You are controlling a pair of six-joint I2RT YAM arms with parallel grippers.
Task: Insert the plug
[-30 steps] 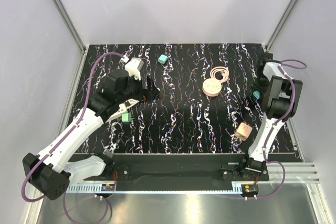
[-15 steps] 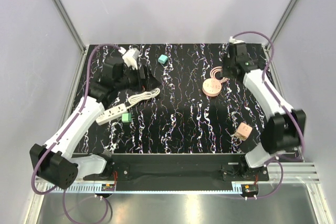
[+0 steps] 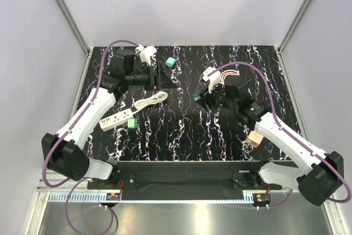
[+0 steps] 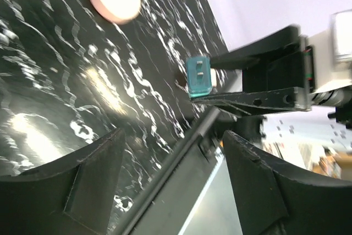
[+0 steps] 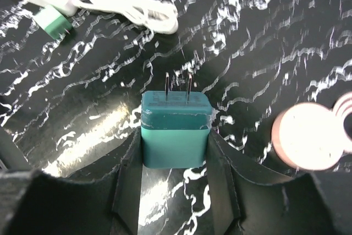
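The plug (image 5: 175, 130) is a small teal cube with two metal prongs pointing away from the wrist. My right gripper (image 5: 175, 138) is shut on it, a finger pressed on each side. From above, the right gripper (image 3: 199, 96) hangs over the table's middle with the plug (image 3: 196, 97) at its tip. The left wrist view shows that plug (image 4: 199, 75) in the right arm's fingers. My left gripper (image 3: 164, 76) is at the back left, open, with nothing between its fingers (image 4: 93, 174). The white power strip (image 3: 115, 118) lies at the left, its cord (image 3: 151, 101) coiled beside it.
A bright green cube (image 3: 132, 123) sits against the power strip. A second teal cube (image 3: 171, 61) lies near the back edge. A pink disc (image 5: 308, 136) and a pink coil (image 3: 231, 75) are behind the right arm. A peach cube (image 3: 254, 137) is at the front right.
My right arm has swung from the right side round the back to the table's middle, carrying the plug. My left arm has moved back off the power strip, its jaws narrowing somewhat.
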